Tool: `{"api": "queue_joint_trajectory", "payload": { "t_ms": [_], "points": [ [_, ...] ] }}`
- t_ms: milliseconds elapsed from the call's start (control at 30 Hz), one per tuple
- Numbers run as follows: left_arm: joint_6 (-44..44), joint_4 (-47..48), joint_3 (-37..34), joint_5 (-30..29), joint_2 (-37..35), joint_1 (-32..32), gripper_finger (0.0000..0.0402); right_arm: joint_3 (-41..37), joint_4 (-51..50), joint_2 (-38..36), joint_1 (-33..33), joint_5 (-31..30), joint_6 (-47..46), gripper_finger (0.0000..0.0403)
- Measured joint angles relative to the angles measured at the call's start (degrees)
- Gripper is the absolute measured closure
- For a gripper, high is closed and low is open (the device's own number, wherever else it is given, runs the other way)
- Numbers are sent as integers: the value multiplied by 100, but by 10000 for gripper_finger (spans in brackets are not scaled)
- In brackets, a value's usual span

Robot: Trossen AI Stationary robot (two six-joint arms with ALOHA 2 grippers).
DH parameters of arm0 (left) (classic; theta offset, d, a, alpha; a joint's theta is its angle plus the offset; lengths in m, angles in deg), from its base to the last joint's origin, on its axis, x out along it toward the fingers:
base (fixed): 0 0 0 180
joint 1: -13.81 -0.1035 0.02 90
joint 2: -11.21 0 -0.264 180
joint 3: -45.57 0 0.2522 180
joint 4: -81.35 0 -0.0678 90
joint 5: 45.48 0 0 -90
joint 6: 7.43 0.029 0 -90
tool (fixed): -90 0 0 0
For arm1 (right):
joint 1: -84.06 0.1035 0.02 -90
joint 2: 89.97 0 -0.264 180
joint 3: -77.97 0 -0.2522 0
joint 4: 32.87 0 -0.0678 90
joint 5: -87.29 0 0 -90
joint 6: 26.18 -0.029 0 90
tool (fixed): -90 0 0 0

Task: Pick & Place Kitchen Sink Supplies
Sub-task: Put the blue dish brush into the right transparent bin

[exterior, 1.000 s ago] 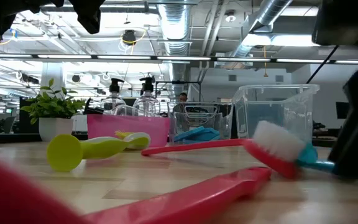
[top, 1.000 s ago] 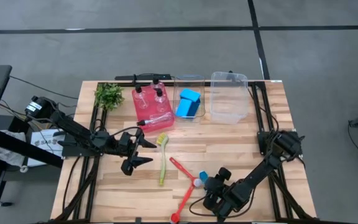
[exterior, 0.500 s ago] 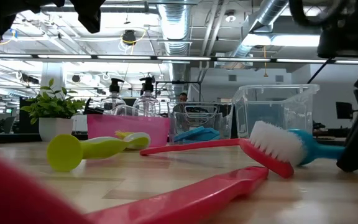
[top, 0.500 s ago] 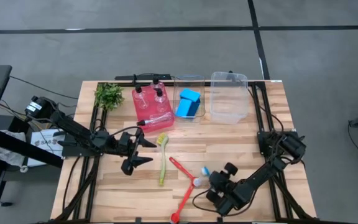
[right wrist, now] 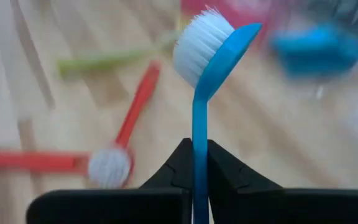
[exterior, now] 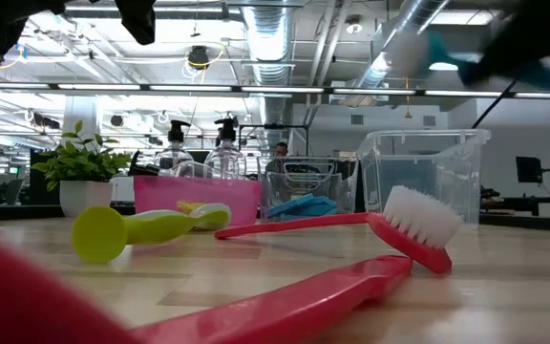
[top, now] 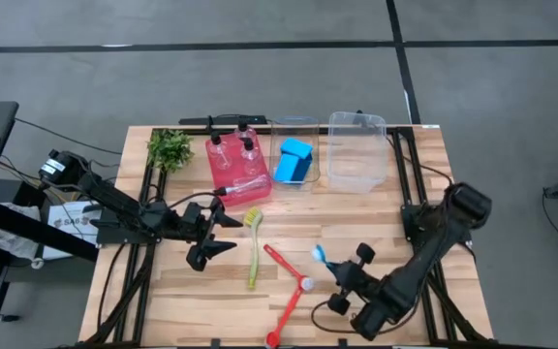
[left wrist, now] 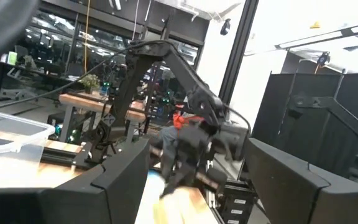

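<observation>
The right gripper [top: 342, 288] was clamped on the blue brush [right wrist: 199, 118], a thin, rigid plastic handle pointing straight out between the fingers, white bristle head [top: 318, 254] foremost, clear of the table. The clear bin [top: 356, 152] lay well beyond it, across the table. The left gripper [top: 219, 236] waited with fingers apart, beside the yellow-green brush [top: 253, 250].

Two dark jointed arms trailing black cables.
</observation>
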State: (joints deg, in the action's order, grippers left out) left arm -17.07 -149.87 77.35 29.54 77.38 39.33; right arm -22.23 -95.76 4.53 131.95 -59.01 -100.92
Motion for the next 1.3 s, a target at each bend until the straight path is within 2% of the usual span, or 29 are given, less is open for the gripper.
{"api": "queue_joint_trajectory", "payload": {
  "t_ms": [167,267,367,500,733,933,1033,1167,1300],
  "points": [
    [254,-161,41,-1,-2,0,135,1,12,-870,-238,-1271,1200,394],
    [524,-173,186,-2,-7,0,135,7,13,-1382,-585,-1789,1883,393],
    [868,-196,369,-176,-9,0,135,11,15,-1846,-1113,-2000,2538,382],
    [1130,-213,556,-522,-11,-6,135,11,24,-2358,-2087,-1974,3306,381],
    [1682,-173,621,-521,-11,-286,135,13,22,-2639,-4067,-1355,4246,388],
    [1833,12,621,-434,-11,-780,135,13,7,-2344,-5561,-58,4662,371],
    [1667,164,621,-205,-11,-995,135,13,9,-2113,-6015,285,4989,382],
    [1436,372,621,242,-11,-1216,135,15,31,-1830,-6469,434,5204,390],
    [1065,428,617,473,-11,-1273,135,15,20,-1624,-6777,547,5116,365]
  ]
}}
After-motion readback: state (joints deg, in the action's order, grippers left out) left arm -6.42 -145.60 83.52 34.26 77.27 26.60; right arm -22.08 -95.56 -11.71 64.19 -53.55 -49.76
